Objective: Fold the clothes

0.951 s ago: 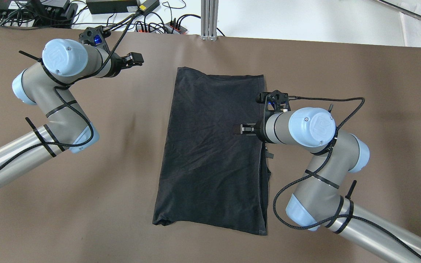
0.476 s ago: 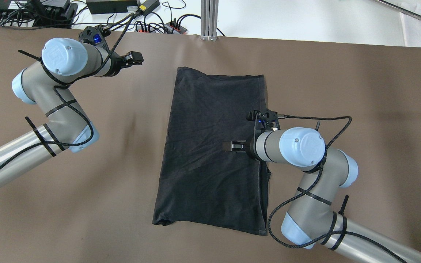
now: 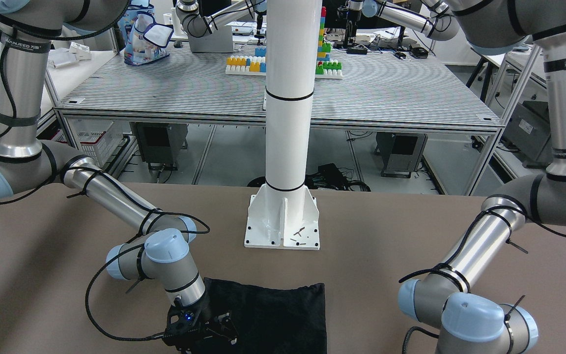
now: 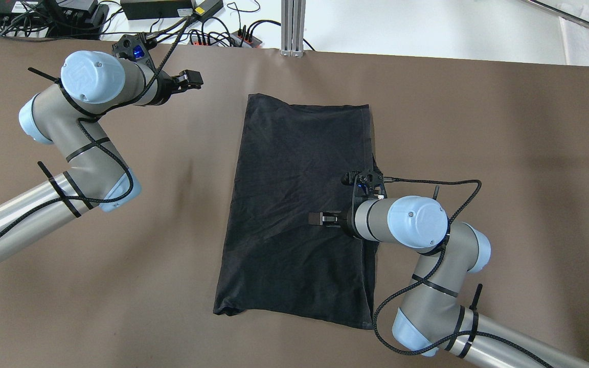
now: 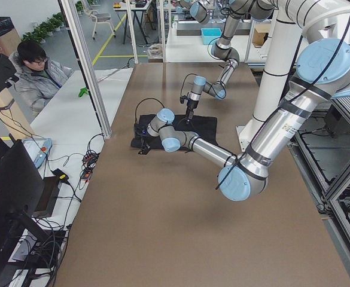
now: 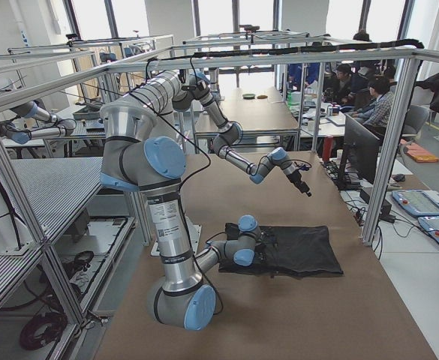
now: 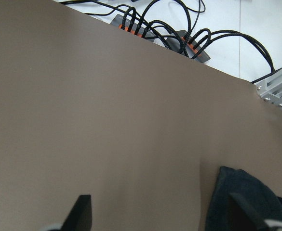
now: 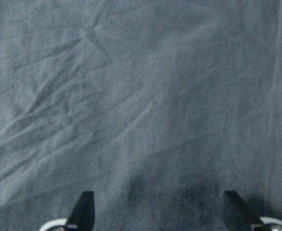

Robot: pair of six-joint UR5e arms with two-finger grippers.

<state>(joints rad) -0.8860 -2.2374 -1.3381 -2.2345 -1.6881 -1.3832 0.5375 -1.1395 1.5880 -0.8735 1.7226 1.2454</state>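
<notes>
The right gripper [image 4: 317, 219] hovers wide open and empty, with the black cloth [image 4: 284, 168] lying flat directly beneath it. The left gripper [image 4: 194, 79], also wide open, hangs beside the cloth's far corner. The robot seems between folds; next, each gripper must pinch an edge.

Both arms elbow-bent, left pincer [image 4: 192, 79] and right pincer [image 4: 319, 219] each spread wide open.

Clothes [image 4: 284, 168]: black cloth, thin, matt, finely creased.
Table [image 4: 478, 128]: brown, matt, smooth.
Pillar [image 3: 289, 137]: white, glossy.
Right arm tube [image 4: 524, 340]: bare metal, satin sheen.
</notes>
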